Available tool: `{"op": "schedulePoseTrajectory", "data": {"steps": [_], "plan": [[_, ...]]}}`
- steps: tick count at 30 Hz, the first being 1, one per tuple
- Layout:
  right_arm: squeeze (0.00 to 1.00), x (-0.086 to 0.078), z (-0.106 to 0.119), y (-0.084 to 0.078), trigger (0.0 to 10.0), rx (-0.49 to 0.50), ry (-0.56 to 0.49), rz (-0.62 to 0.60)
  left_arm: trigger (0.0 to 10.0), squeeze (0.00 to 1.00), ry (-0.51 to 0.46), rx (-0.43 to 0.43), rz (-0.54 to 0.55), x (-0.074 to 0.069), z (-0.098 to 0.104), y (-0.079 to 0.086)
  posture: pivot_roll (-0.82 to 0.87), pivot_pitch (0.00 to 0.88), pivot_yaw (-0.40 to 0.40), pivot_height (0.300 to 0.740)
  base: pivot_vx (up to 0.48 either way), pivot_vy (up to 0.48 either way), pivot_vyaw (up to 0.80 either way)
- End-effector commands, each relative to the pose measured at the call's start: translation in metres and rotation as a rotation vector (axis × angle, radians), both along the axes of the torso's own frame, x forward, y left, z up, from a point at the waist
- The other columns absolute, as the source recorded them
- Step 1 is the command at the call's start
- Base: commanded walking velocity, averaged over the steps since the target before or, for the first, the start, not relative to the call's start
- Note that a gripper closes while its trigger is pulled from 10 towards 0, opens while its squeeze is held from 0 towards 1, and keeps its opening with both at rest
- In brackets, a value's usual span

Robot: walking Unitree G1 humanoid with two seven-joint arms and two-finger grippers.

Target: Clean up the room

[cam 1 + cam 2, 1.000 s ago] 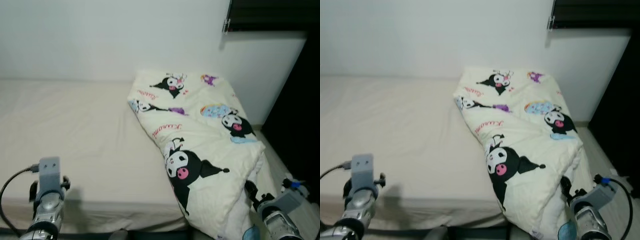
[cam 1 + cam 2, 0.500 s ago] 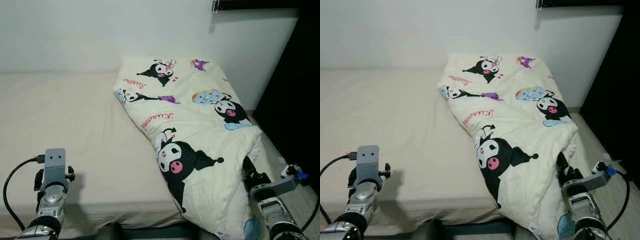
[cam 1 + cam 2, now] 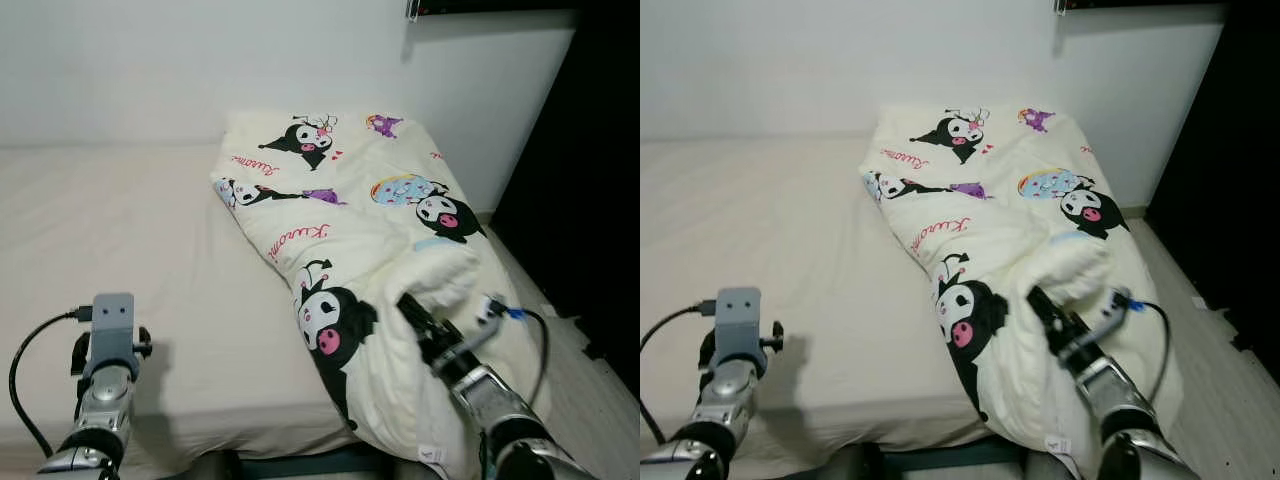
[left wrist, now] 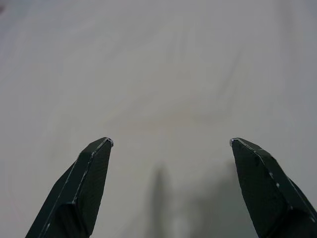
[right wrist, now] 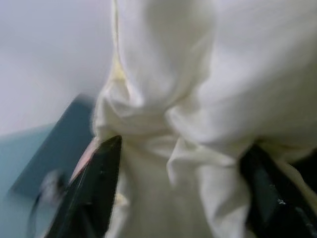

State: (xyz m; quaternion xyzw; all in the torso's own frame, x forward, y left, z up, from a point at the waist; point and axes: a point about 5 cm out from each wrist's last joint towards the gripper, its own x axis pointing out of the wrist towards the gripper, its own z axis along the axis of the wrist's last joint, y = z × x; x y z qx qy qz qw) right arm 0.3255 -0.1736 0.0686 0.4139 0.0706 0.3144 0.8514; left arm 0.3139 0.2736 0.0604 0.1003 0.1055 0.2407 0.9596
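Cartoon-print comforter (image 3: 375, 250) lies rumpled along the right side of the bed (image 3: 130, 230), its near edge spilling over the mattress corner. Right gripper (image 3: 420, 318) is pushed into the near right fold; in the right wrist view a bunch of white fabric sits between the two fingers (image 5: 94, 188), so it appears clenched on the comforter. Left gripper (image 4: 171, 144) hovers spread wide over bare sheet at near left, holding nothing.

Judgement: confirm a deep pinch, then draw the fold leftward, low and slow, to spread without slipping.
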Motion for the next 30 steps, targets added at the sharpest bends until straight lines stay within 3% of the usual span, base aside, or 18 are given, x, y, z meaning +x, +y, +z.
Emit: {"op": "schedulePoseTrajectory", "data": {"steps": [1, 2, 3, 4, 5, 6, 8, 10, 11, 12, 14, 19, 24, 25, 29, 30], "plan": [[0.0, 0.003, 0.009, 0.013, 0.5, -0.018, -0.043, 0.099, 10.0, 0.0, -0.058, 0.019, 0.014, 0.005, 0.013, 0.007, -0.06, 0.0, 0.012, 0.531, 0.0, 0.0, 0.0], [0.0, 0.002, 0.012, 0.028, 0.5, -0.057, -0.083, 0.212, 10.0, 0.0, -0.09, 0.019, 0.013, 0.009, 0.021, 0.006, -0.06, 0.0, 0.012, 0.531, 0.0, 0.0, 0.0], [0.0, 0.002, 0.012, 0.028, 0.5, -0.057, -0.083, 0.212, 10.0, 0.0, -0.09, 0.019, 0.013, 0.009, 0.021, 0.006, -0.06, 0.0, 0.012, 0.531, 0.0, 0.0, 0.0], [0.0, -0.009, 0.02, 0.063, 0.7, -0.121, -0.164, 0.504, 10.0, 0.0, -0.171, 0.024, 0.01, 0.021, 0.041, 0.004, -0.06, 0.0, 0.007, 0.531, 0.0, 0.0, 0.0], [0.0, -0.009, 0.02, 0.063, 0.7, -0.121, -0.164, 0.504, 10.0, 0.0, -0.171, 0.024, 0.01, 0.021, 0.041, 0.004, -0.06, 0.0, 0.007, 0.531, 0.0, 0.0, 0.0], [0.0, -0.015, 0.022, 0.074, 0.7, -0.138, -0.185, 0.612, 10.0, 0.0, -0.199, 0.027, 0.008, 0.024, 0.048, 0.003, -0.06, 0.0, 0.007, 0.531, 0.0, 0.0, 0.0], [0.0, -0.032, 0.027, 0.09, 1.6, -0.132, -0.209, 0.838, 10.0, 0.0, -0.269, 0.032, -0.005, 0.033, 0.066, -0.001, -0.06, 0.0, 0.003, 0.531, 0.0, 0.0, 0.0], [0.0, -0.04, 0.028, 0.094, 2.0, -0.148, -0.209, 0.942, 10.0, 0.0, -0.321, 0.042, -0.02, 0.039, 0.079, -0.006, -0.05, 0.0, -0.001, 0.531, 0.0, 0.0, 0.0], [0.0, -0.043, 0.024, 0.091, 6.0, -0.194, -0.2, 0.976, 10.0, 0.0, -0.345, 0.051, -0.029, 0.042, 0.086, -0.008, -0.06, 0.0, -0.002, 0.531, 0.0, 0.0, 0.0], [0.0, -0.043, 0.024, 0.091, 6.0, -0.194, -0.2, 0.976, 10.0, 0.0, -0.345, 0.051, -0.029, 0.042, 0.086, -0.008, -0.06, 0.0, -0.002, 0.531, 0.0, 0.0, 0.0], [0.0, -0.049, 0.016, 0.084, 10.0, -0.269, -0.177, 1.032, 10.0, 0.0, -0.376, 0.055, -0.04, 0.045, 0.093, -0.012, -0.06, 0.0, -0.002, 0.531, 0.0, 0.0, 0.0], [0.0, -0.072, 0.004, 0.065, 10.0, -0.352, -0.107, 1.174, 10.0, 0.0, -0.397, 0.055, -0.051, 0.048, 0.099, -0.016, -0.06, 0.0, -0.002, 0.531, 0.0, 0.0, 0.0], [0.0, -0.083, 0.001, 0.057, 10.0, -0.394, -0.076, 1.227, 10.0, 0.0, -0.397, 0.055, -0.055, 0.048, 0.099, -0.017, -0.07, 0.0, 0.002, 0.531, 0.0, 0.0, 0.0], [0.0, -0.088, -0.002, 0.049, 10.0, -0.445, -0.054, 1.242, 10.0, 0.0, -0.394, 0.055, -0.06, 0.048, 0.098, -0.018, -0.07, 0.0, 0.002, 0.531, 0.0, 0.0, 0.0], [0.0, -0.089, -0.003, 0.036, 10.0, -0.523, -0.054, 1.199, 10.0, 0.0, -0.386, 0.051, -0.068, 0.048, 0.096, -0.02, -0.07, 0.0, 0.003, 0.531, 0.0, 0.0, 0.0], [0.0, -0.077, 0.001, 0.03, 10.0, -0.548, -0.105, 1.08, 10.0, 0.0, -0.376, 0.042, -0.08, 0.048, 0.094, -0.023, -0.08, 0.0, 0.004, 0.531, 0.0, 0.0, 0.0]]}}
